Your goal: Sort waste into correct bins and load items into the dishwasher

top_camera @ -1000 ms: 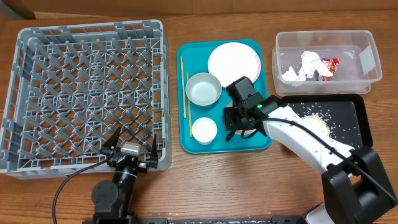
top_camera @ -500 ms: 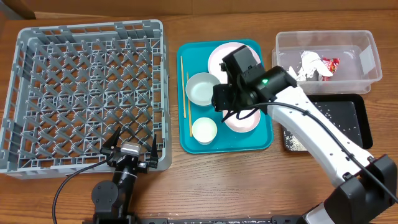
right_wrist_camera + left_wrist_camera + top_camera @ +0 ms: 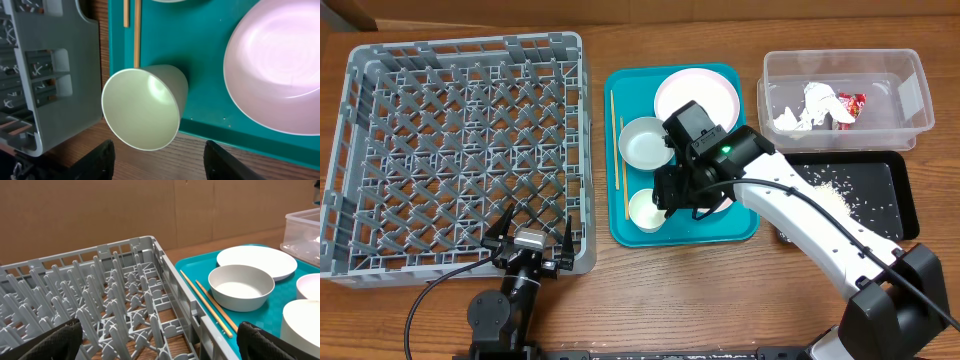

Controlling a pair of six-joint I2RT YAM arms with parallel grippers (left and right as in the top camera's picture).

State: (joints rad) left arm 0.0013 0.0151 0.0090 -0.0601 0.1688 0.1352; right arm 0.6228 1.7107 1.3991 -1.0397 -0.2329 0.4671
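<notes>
Dish-loading looks to be the step in hand: the right hand (image 3: 160, 152), fingers spread and empty, hovers over the small white cup (image 3: 142, 107) in the teal tray's (image 3: 200, 65) corner nearest the grey rack (image 3: 470, 42), and next needs to drop and close around it.

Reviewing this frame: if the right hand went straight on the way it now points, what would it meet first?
Most likely the small white cup on the teal tray. It lies in line with the gap between the right hand's open fingers. The remaining distance is unclear.
</notes>
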